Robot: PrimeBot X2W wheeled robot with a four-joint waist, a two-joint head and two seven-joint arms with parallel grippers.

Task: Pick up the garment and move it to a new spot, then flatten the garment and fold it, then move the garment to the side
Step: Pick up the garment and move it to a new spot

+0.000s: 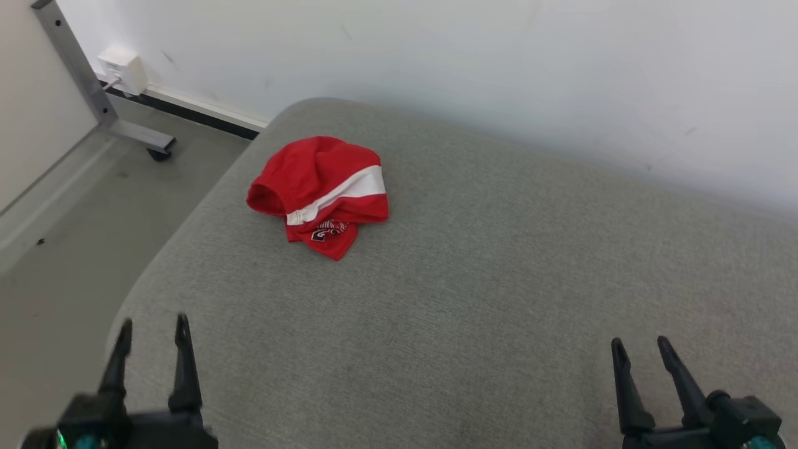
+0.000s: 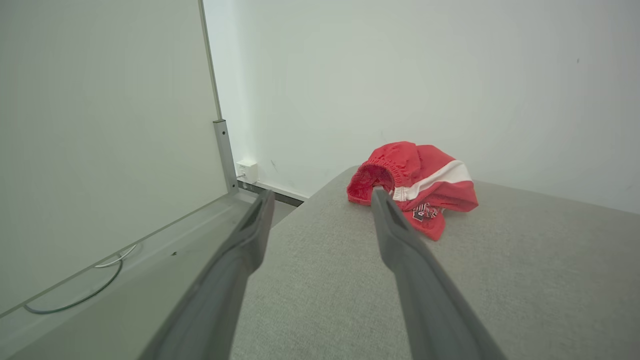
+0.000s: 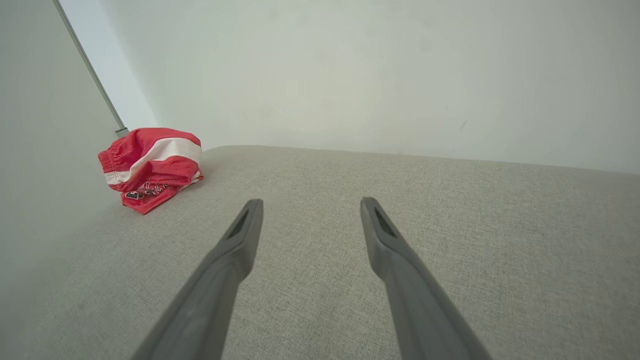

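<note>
The red garment (image 1: pixel 319 190) is lying crumpled on the grey cushion (image 1: pixel 474 280), well ahead of the left gripper (image 1: pixel 153 322) and farther from the right gripper (image 1: pixel 639 342), both gaping wide, gripping nothing.

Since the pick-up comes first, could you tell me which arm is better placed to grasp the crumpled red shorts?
Left, probably: the red shorts lie left on the grey cushion, nearer the open left gripper than the open right gripper.
</note>
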